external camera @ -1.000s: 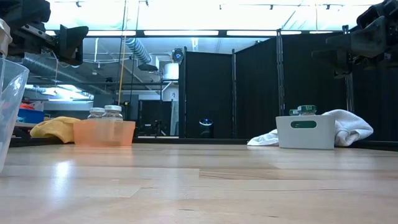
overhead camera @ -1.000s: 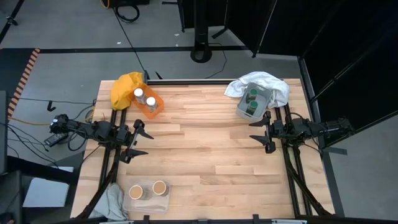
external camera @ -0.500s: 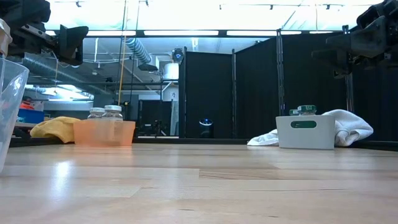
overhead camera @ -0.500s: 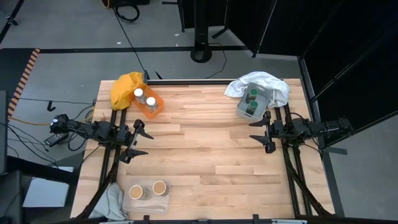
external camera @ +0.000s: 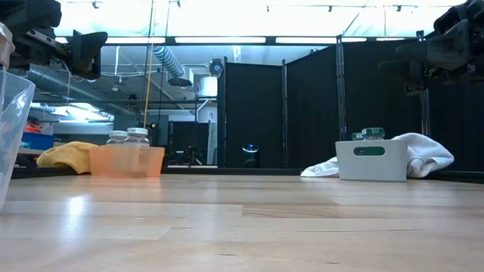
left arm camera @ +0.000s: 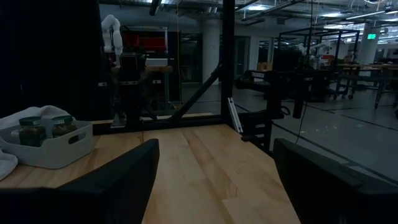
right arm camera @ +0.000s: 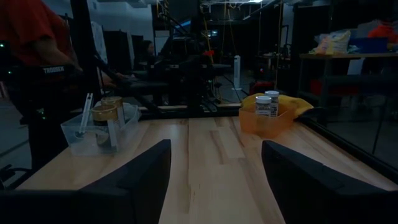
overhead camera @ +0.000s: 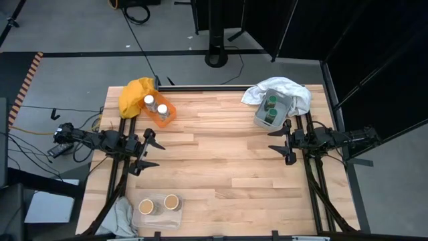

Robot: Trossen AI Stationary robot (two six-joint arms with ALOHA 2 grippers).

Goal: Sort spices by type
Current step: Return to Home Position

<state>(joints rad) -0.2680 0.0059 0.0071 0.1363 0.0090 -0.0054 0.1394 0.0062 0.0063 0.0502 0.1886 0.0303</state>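
left hand: my left hand point(overhead camera: 155, 150) is at 9 o'clock of the light wooden surface point(overhead camera: 227, 167), raised well off it and pointing toward the middle. Its fingers point(left arm camera: 124, 180) are spread wide with nothing between them.
right hand: my right hand point(overhead camera: 273, 141) is at 3 o'clock of the surface, also raised, facing the left hand across the middle. Its fingers point(right arm camera: 140, 177) are wide apart and hold nothing.
white pair: two small cylindrical spice jars with white lids point(overhead camera: 148, 100) stand upright, side by side, inside the translucent orange plastic tray point(external camera: 102, 162) at 11 o'clock.
yellow cloth: a crumpled yellow cloth point(overhead camera: 134, 94) lies against the orange tray on its 10 o'clock side.
green pair: two small cylindrical spice jars with green lids point(overhead camera: 271, 102) stand upright, one just beside the other, inside the pale grey plastic tray point(external camera: 370, 168) at 1 o'clock.
white cloth: a rumpled white cloth point(overhead camera: 281, 86) wraps round the grey tray from its 12 to its 3 o'clock side.
tan pair: two small cylindrical spice jars with tan lids point(overhead camera: 171, 201) stand upright, side by side, in the clear plastic tray point(right arm camera: 71, 137) at 7 o'clock, near the surface's edge.
grey cloth: a grey cloth point(overhead camera: 122, 217) lies at the surface's edge, at the clear tray's 8 o'clock.
beyond: a person in a red top point(right arm camera: 37, 56) stands past the surface, on the clear tray's side.
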